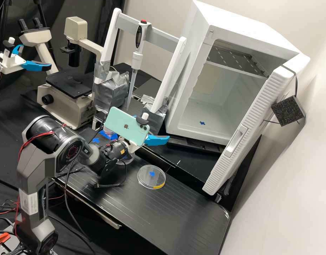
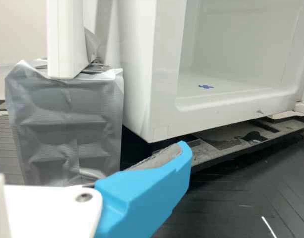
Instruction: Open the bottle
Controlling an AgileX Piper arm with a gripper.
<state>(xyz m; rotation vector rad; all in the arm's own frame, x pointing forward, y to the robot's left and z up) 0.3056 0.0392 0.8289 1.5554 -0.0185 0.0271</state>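
The end effector (image 1: 153, 128) is spread, with nothing between its blue fingers (image 2: 149, 191), just left of the white cabinet's (image 1: 240, 26) near corner in the high view. No bottle can be made out; the lidded round dish (image 1: 146, 180), probably meant, lies flat on the worktop (image 1: 184, 212) on the cabinet's camera side, likely for steadiness. Left of the cabinet, the pipette (image 1: 136, 58) hangs upright, presumably keeping its tip off the surface.

The fridge (image 1: 240, 28) gapes at the front, leaving a way in, but its swung-out door (image 1: 263, 106) bars one side. A taped block (image 2: 68, 134) stands in the way beside the fridge, near the pincer (image 1: 157, 140). Over the worktop (image 1: 184, 209), a hand could pass above the low dish (image 1: 143, 177).
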